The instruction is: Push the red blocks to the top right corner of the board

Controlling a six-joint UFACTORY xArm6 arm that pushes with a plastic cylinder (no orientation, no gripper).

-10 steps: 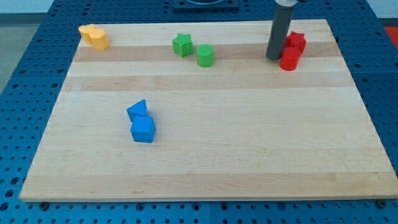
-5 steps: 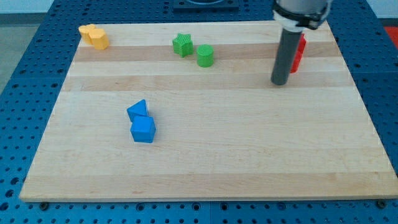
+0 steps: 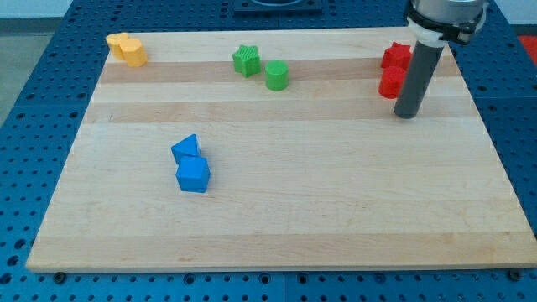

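Your two red blocks (image 3: pixel 393 70) sit touching near the worktop's (image 3: pixel 277 210) top right corner, with my tip (image 3: pixel 406 114) just below-right of them, no gripper fitted, so next nudge them up-right.

This is looking like a robotics lab or test bench rather than a home or shop. A plain wooden board (image 3: pixel 277 201) is lying on a blue metal table (image 3: pixel 33 101) whose surface is showing a regular grid of small holes, the kind of perforated mounting plate used for fixing equipment. A dark rod is reaching down from a machine mount at the view's top right, with my tip (image 3: pixel 406 115) resting on the board. Small plastic blocks in plain colours, such as a blue cube (image 3: pixel 193 175) and a green cylinder (image 3: pixel 277 75), are sitting on the board like test pieces.
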